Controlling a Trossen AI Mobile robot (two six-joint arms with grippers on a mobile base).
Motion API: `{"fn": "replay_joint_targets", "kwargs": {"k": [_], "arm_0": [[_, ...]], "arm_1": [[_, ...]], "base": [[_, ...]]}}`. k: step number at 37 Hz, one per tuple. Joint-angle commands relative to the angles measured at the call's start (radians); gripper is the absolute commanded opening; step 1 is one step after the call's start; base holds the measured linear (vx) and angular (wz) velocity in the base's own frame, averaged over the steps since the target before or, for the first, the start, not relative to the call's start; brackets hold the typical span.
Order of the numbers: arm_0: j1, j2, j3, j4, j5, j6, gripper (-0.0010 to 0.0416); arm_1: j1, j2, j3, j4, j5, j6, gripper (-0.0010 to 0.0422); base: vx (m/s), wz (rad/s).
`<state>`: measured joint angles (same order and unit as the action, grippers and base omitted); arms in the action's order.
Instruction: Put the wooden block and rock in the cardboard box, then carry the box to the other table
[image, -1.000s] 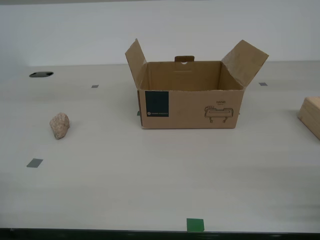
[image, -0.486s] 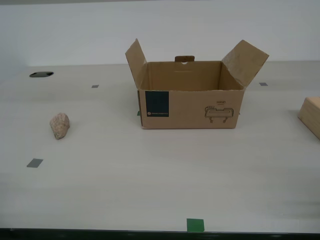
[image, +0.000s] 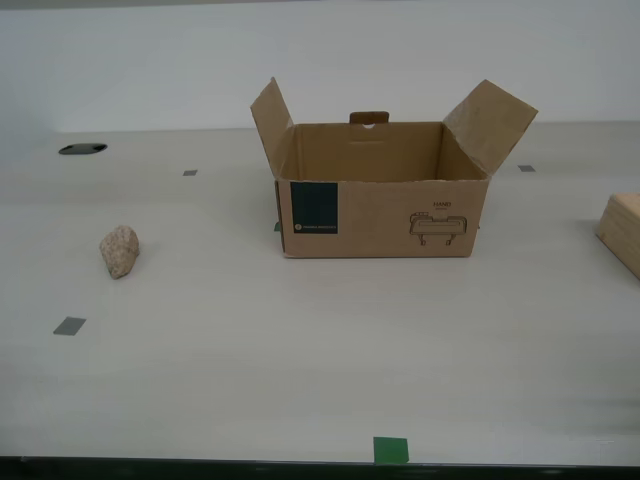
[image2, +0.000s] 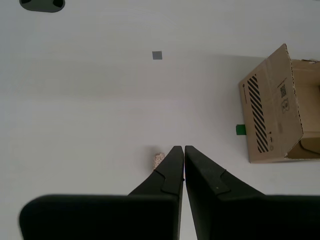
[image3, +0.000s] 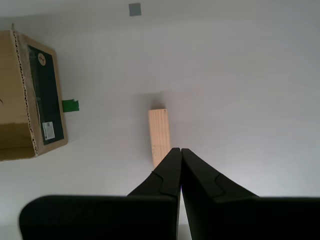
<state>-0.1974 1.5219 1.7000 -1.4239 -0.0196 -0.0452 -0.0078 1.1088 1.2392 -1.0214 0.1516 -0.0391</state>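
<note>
Striped box (image2: 272, 117) flap (second wrist view only) — exterior view misses it.

One cardboard box (image: 380, 190), open, with two side flaps raised and one rear tab; it carries at least two dark teal labels (image: 313, 208) and one printed line drawing (image: 440, 226). One rock (image: 119, 251), seen just beyond the closed jaws of my second gripper (image2: 179, 148). One wooden block (image3: 159, 136), lying directly ahead of the closed jaws of my first gripper (image3: 177, 150). Two grippers in all. Grey tape squares (image: 69, 326): at least three in the exterior view. At least three green tape squares (image: 390, 449). One dark oval opening (image: 82, 149) in the table (image: 300, 350).
</note>
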Motion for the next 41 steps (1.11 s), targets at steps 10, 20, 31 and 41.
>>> {"fn": "replay_joint_targets", "kwargs": {"k": [10, 20, 31, 41], "arm_0": [[0.0, 0.05, 0.0, 0.011, -0.004, -0.001, 0.0], [0.001, 0.05, 0.001, 0.015, -0.004, 0.0, 0.0], [0.001, 0.05, 0.001, 0.058, -0.004, 0.01, 0.0], [0.001, 0.05, 0.0, 0.055, -0.004, 0.012, 0.0]], "arm_1": [[0.0, -0.001, 0.001, 0.022, 0.003, 0.006, 0.0], [0.0, -0.001, 0.001, 0.025, 0.003, 0.005, 0.0], [0.0, -0.001, 0.001, 0.027, 0.003, 0.0, 0.0], [0.0, -0.001, 0.001, 0.017, 0.003, -0.006, 0.0]], "base": [[0.0, 0.0], [0.0, 0.0], [0.0, 0.0], [0.0, 0.0]]}}
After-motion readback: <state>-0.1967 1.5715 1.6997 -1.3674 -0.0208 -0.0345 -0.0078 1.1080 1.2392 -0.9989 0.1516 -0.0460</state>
